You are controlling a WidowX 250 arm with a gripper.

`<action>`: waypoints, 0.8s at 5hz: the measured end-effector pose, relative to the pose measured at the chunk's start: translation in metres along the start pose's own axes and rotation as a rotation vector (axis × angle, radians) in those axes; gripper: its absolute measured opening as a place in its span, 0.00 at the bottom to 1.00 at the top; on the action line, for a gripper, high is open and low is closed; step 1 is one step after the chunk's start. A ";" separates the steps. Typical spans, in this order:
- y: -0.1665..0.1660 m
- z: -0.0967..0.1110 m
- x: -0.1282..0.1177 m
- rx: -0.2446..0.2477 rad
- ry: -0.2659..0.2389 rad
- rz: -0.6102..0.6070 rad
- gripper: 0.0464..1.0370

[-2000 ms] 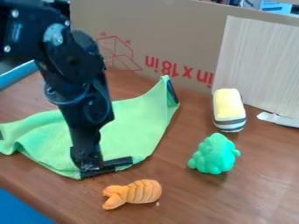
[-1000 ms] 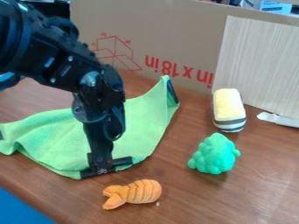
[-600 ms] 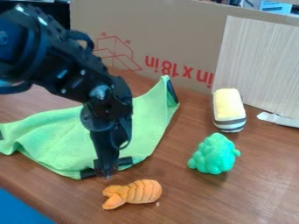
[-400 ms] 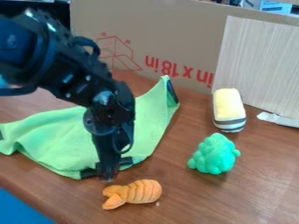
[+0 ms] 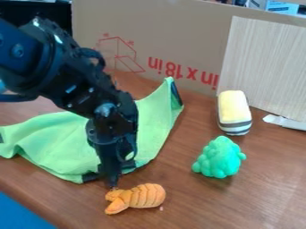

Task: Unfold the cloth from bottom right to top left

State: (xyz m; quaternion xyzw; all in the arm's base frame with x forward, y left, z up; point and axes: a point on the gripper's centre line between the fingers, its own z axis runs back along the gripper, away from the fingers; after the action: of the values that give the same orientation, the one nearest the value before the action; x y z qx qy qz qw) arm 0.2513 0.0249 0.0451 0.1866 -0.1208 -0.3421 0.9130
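Right, table [image 5: 251,201] first: rumpled green cloth [image 5: 57,143] lies across its left side in view. Gripper [image 5: 112,180] hangs at the cloth's near edge; can't tell if spread or pinching. Overshooting that edge, it'd grab nothing. Shallow bite on the dark strip [image 5: 90,177] may slip. Orange toy [image 5: 143,196], just beside, could get knocked.

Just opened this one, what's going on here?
A black robot arm is working at a green cloth on a wooden table. Its end effector is down by the cloth's near edge, right beside an orange toy; whether it grips anything, I can't tell. The cloth is partly spread, with ripples toward the left. A green toy and a yellow, striped one sit off to the right.
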 end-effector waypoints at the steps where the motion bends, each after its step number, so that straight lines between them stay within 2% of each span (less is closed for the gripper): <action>1: 0.000 0.000 0.000 0.003 -0.003 0.002 0.22; 2: 0.002 0.006 -0.001 -0.007 -0.024 0.022 0.06; 3: 0.008 0.015 -0.005 0.002 -0.033 0.043 0.01; 4: 0.034 0.028 -0.008 0.007 -0.057 0.105 0.01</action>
State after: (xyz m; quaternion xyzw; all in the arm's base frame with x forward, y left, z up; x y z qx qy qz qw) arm 0.2551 0.0463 0.0841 0.1732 -0.1574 -0.2983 0.9253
